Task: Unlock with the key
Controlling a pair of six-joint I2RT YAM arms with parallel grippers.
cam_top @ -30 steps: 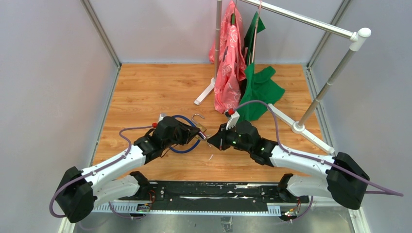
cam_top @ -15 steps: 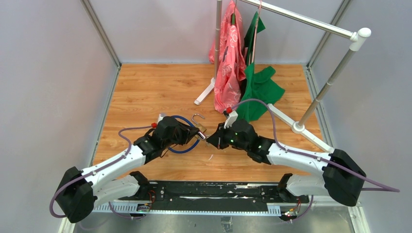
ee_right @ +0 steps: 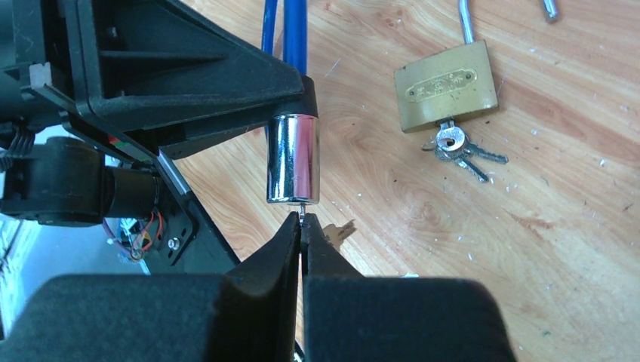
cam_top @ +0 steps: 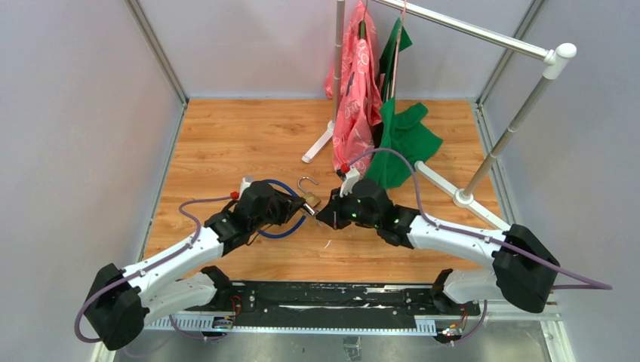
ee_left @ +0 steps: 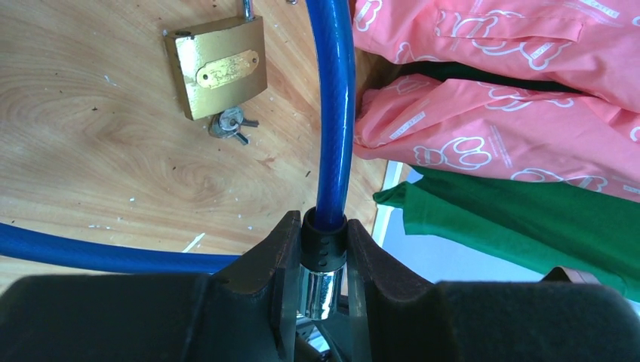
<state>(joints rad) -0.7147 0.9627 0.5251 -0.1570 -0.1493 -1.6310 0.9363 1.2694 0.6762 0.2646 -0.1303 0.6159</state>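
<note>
At the worktop's middle, the left gripper (ee_left: 323,235) is clamped on the chrome lock barrel (ee_right: 293,158) of the blue cable (ee_left: 334,113); the right gripper (ee_right: 302,226), fingers pressed together, pinches the key (ee_right: 303,216) at the barrel's free end; a brass padlock (ee_right: 446,85) lies near

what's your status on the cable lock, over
Left gripper clamped on cable lock barrel. Right gripper shut on key, tip at barrel's end face. Brass padlock with key bunch lies aside, nothing blocking.
</note>
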